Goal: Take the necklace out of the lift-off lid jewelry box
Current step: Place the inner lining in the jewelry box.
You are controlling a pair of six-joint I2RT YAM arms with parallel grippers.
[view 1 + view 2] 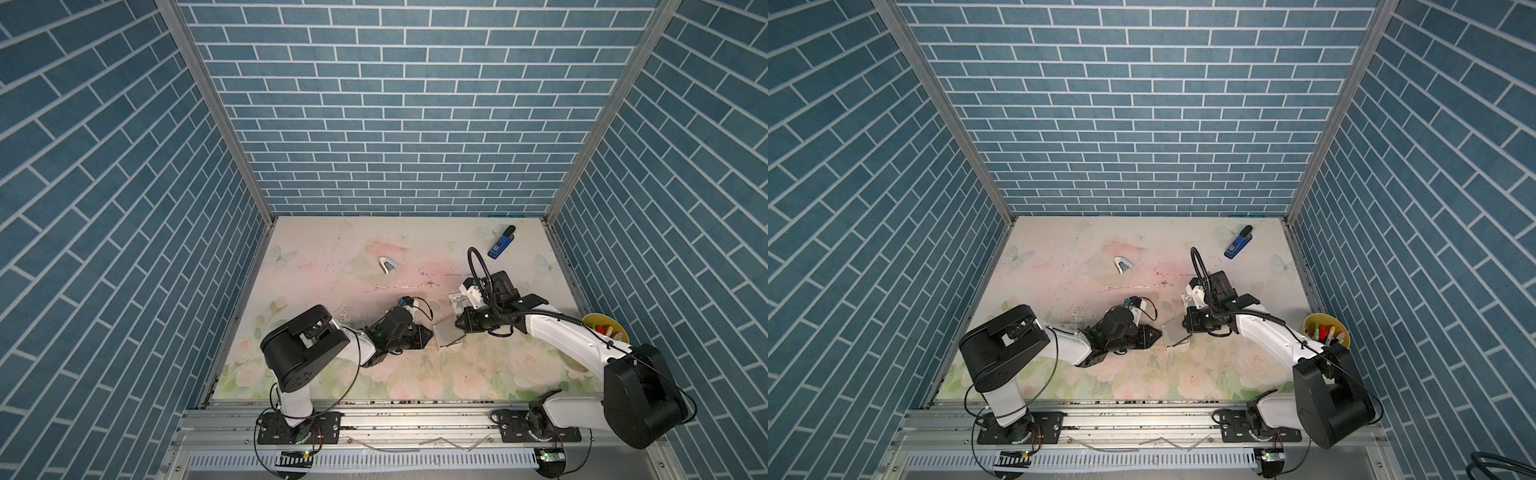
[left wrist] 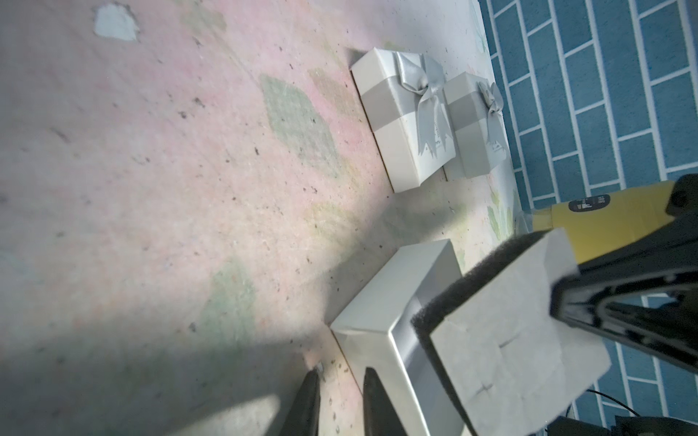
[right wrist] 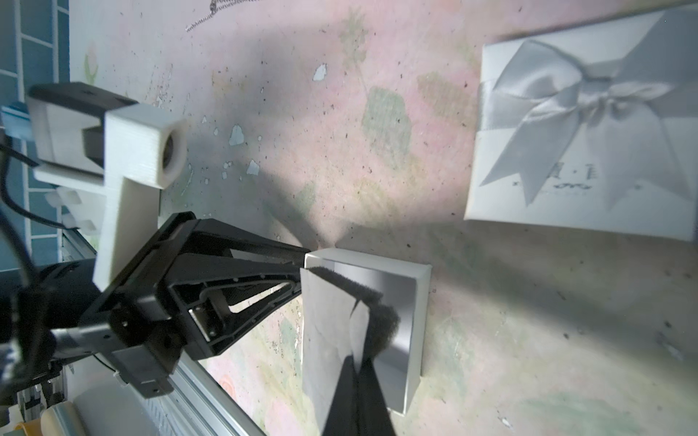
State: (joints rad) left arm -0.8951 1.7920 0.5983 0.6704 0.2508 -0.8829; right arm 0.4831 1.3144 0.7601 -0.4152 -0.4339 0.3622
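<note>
Floral surface (image 1: 415, 374) carries what looks like the necklace (image 1: 399, 286), lying beyond the open box (image 3: 421, 302). It should be light, limp and snag-prone, so pinch mid-chain. Right claw (image 3: 357, 377) clamps the foam pad (image 3: 325, 321); left claw (image 2: 340, 377) is slightly apart and empty.

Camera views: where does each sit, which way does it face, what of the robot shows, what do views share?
Top views: high over the front rail, looking down at the table; both arms show.
Left wrist: on the left arm, facing past the left claw toward the box.
Right wrist: on the right arm, facing past the right claw, which pinches the foam pad.
Shared: both wrist views show box, pad and the opposite claw.
</note>
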